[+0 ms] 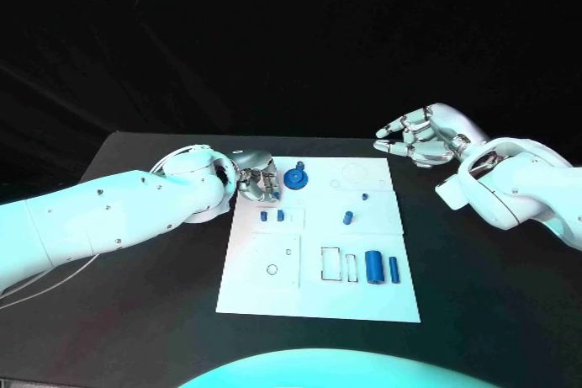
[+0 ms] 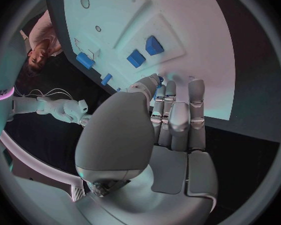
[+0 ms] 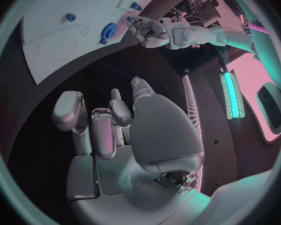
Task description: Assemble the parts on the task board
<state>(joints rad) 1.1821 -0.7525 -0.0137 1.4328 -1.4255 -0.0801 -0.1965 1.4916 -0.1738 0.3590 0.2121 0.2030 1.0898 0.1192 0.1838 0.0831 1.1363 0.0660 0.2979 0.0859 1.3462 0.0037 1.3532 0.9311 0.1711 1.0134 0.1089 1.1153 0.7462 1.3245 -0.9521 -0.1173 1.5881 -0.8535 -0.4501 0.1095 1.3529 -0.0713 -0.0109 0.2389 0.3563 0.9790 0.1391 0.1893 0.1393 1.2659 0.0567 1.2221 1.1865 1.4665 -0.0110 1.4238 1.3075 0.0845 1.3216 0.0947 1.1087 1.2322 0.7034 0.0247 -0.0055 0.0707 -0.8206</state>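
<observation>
The white task board (image 1: 318, 300) lies mid-table. A round blue part (image 1: 295, 180) sits near its far left corner, also seen in the right wrist view (image 3: 108, 32). My left hand (image 1: 255, 180) hovers just left of it with nothing plainly held. In the left wrist view the fingers (image 2: 178, 115) are bent, one more than the others. A sliver of blue (image 2: 159, 79) shows past the thumb tip, and I cannot tell whether they touch. Two small blue parts (image 1: 272, 215) lie just nearer than the hand. My right hand (image 1: 416, 135) hangs empty off the board's far right corner, its fingers loosely bent.
More blue parts lie on the board: two small pegs (image 1: 349, 217) near its middle and two cylinders (image 1: 376, 267) beside a rectangular outline (image 1: 330, 264) at the near right. An oval outline (image 1: 273, 268) marks the near left. Black table (image 1: 485, 304) surrounds the board.
</observation>
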